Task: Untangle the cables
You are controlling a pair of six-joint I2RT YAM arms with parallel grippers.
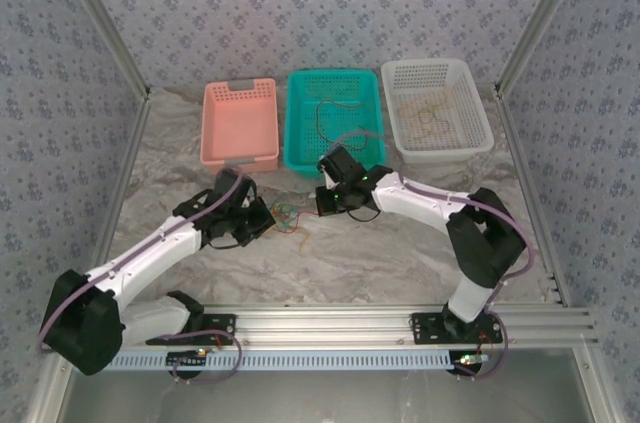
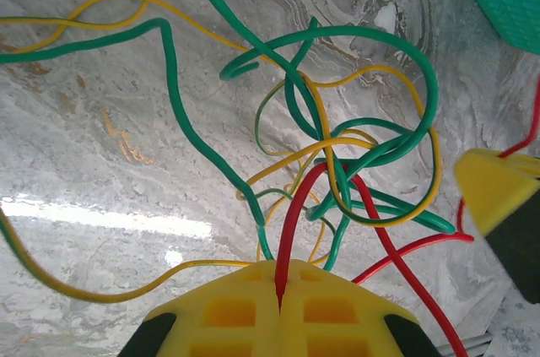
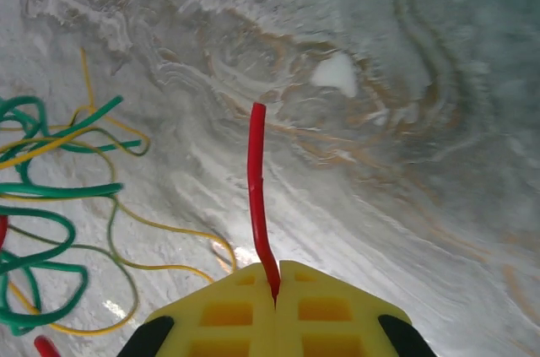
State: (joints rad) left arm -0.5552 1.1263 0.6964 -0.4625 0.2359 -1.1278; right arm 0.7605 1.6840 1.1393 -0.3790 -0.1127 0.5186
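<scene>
While left hand (image 2: 279, 279) and right hand (image 3: 276, 279) each clamp red cable (image 3: 254, 180), green-yellow tangle (image 2: 337, 163) between; teal basket (image 1: 300, 133) behind.

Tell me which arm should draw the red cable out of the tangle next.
Right, probably. The right gripper is shut on the red cable near its free end, over the table beside the tangle. The left gripper pinches red cable amid green loops, better as an anchor.

Left arm (image 1: 150, 255) and right arm (image 1: 425, 201) bent toward tangled cables (image 1: 290, 216), pink basket (image 1: 240, 90), teal basket (image 1: 335, 77), white basket (image 1: 445, 151) behind
</scene>
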